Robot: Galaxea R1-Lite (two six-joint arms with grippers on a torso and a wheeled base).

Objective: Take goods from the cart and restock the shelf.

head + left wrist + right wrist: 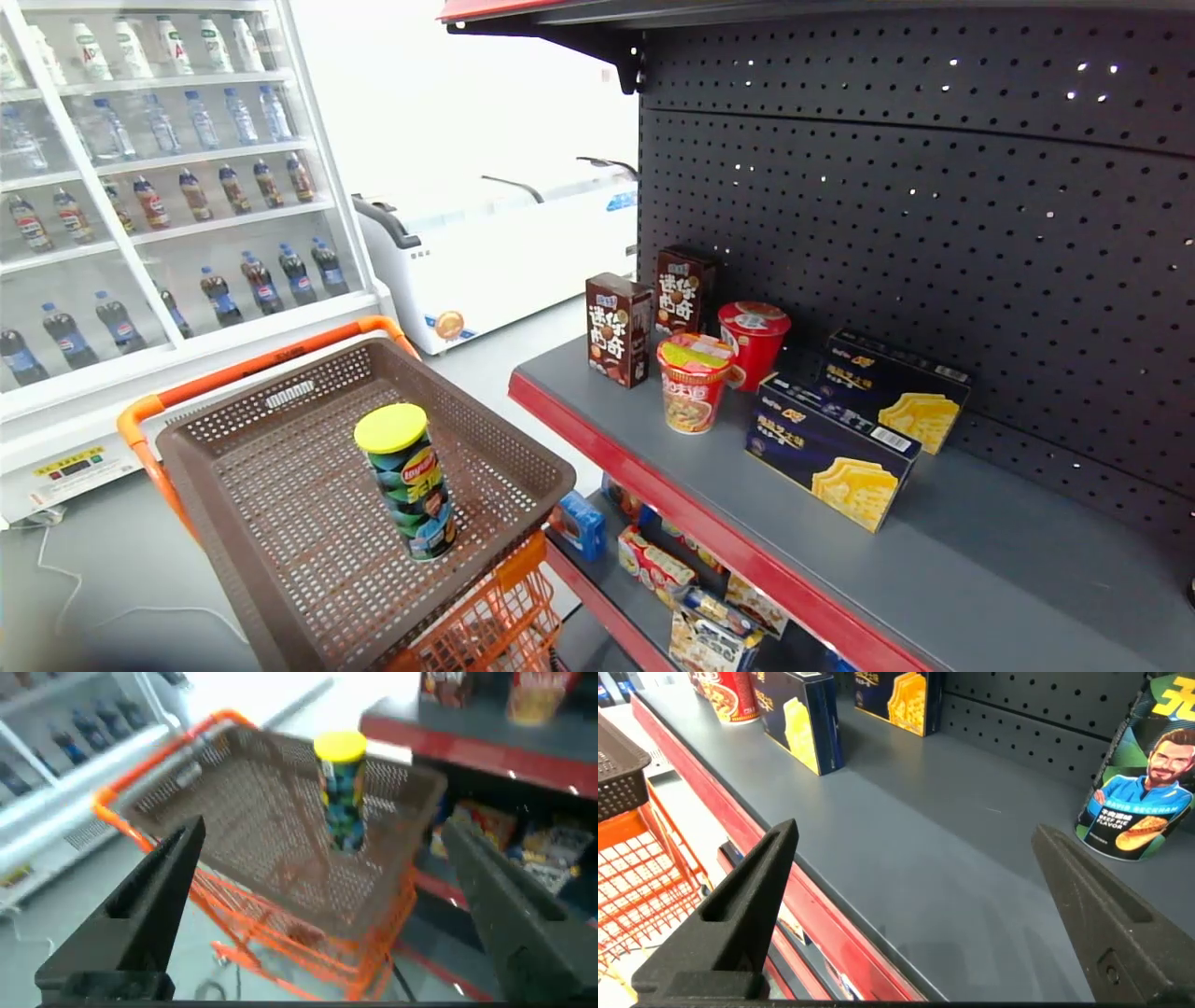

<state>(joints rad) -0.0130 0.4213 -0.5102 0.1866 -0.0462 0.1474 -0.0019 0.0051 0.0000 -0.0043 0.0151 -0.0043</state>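
**Left gripper point(320, 829) lined up for the chips can**

Left gripper is held level, short of the cart, with its jaws spread wide and nothing between them. The chips can point(406, 481) — yellow lid, dark printed body — stands upright near the middle of the brown mesh basket point(289, 551), the only item in it. Right gripper point(913, 831) is likewise released and empty, hovering over the bare grey stretch of the shelf point(980, 560), where a similar can point(1139, 775) stands near the pegboard back.

By my reading, the pick is the step in hand. The next move calls for reaching that gripper forward around the can's body, closing squarely so it does not tip, then carrying it across to the free shelf space beside the blue boxes point(831, 453).
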